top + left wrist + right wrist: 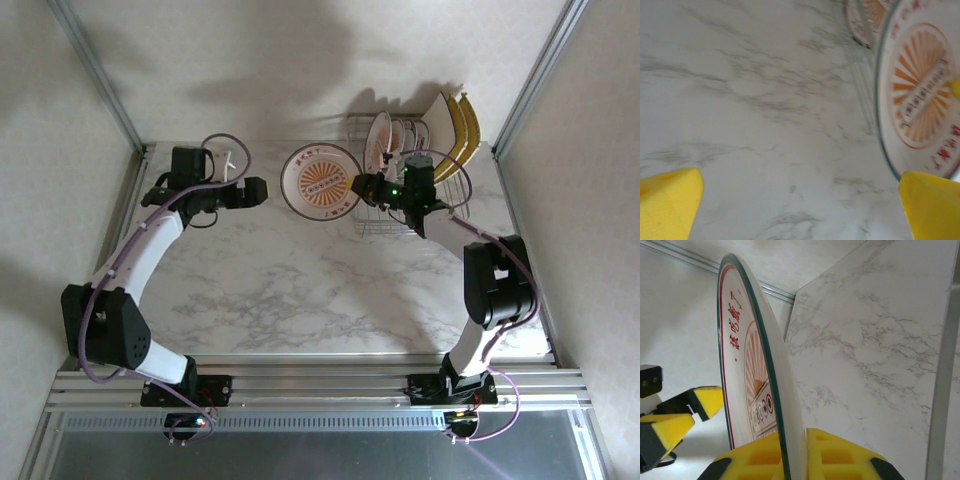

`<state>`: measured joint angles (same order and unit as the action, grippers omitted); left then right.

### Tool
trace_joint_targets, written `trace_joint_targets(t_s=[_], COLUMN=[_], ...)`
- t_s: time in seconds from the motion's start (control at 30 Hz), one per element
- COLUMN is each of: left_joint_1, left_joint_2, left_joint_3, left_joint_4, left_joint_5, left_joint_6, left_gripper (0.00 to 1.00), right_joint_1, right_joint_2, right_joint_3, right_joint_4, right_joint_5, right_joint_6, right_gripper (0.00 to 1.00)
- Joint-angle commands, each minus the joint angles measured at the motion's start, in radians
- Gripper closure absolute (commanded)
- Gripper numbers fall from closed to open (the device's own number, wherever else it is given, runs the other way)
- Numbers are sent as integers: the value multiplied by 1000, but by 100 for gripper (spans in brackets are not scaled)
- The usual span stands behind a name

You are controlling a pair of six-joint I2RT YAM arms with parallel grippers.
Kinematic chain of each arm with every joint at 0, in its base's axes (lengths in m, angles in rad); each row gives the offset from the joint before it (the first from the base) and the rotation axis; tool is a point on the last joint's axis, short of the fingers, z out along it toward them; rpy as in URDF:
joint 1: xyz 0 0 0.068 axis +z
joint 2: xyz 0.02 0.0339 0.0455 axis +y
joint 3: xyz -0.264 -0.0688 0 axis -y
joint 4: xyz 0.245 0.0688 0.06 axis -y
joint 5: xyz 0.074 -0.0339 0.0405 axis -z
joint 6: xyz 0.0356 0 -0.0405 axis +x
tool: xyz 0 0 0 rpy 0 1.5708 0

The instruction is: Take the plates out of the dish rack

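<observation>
Your right gripper [360, 187] clamped on the rim of a round plate [320, 181], plate held just left of the dish rack [385, 226], your left gripper [258, 190] spread wide apart near the plate's far side, more plates [458, 128] standing in the rack

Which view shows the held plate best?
Top external: the plate shows almost its whole round face, with the right hand gripping its rim. Left wrist catches part of the face, blurred, at the right edge. Right wrist sees it nearly edge-on, in the hand's grip.

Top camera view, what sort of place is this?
Probably a robot test bench staged as a kitchen counter: a marble-look tabletop, aluminium frame rails along its near edge, plain white walls, and a wire dish rack.
</observation>
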<state>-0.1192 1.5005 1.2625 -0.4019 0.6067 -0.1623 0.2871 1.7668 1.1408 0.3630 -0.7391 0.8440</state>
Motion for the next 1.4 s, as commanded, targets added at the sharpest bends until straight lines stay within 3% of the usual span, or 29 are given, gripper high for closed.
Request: trace_joint_targets(t_s=[0.0, 0.27, 0.47, 0.8, 0.9, 0.93, 1.07, 1.1, 1.2, 1.27, 1.37], left_joint_1=[-5, -5, -4, 15, 25, 28, 36, 41, 66, 83, 110], left_joint_2=[36, 114, 160, 177, 172, 170, 166, 164, 155, 144, 119], left_joint_3=[-60, -105, -111, -116, -129, -130, -146, -152, -207, -228, -247], left_joint_4=[200, 395, 476, 475, 477, 477, 496, 511, 653, 699, 705], left_joint_5=[230, 309, 336, 345, 346, 347, 346, 347, 374, 364, 324], left_joint_6=[-91, -211, -270, -281, -286, -287, -306, -321, -433, -473, -493], left_gripper=[0, 6, 21, 82, 96, 100, 100, 100, 100, 100, 100], right_joint_1=[23, 80, 104, 110, 113, 113, 116, 116, 114, 113, 100], right_joint_2=[18, 82, 117, 136, 147, 150, 153, 152, 145, 131, 100], right_joint_3=[91, 191, 213, 244, 252, 253, 253, 257, 274, 288, 321], right_joint_4=[61, 11, 24, -9, -12, -10, -14, -25, -79, -135, -250], right_joint_5=[-51, -64, -67, -57, -59, -60, -52, -48, -35, -15, 27], right_joint_6=[-2, -29, -11, -25, -21, -20, -18, -22, -52, -87, -149], right_gripper=[100, 100, 100, 100, 100, 100, 100, 90, 32, 1, 1])
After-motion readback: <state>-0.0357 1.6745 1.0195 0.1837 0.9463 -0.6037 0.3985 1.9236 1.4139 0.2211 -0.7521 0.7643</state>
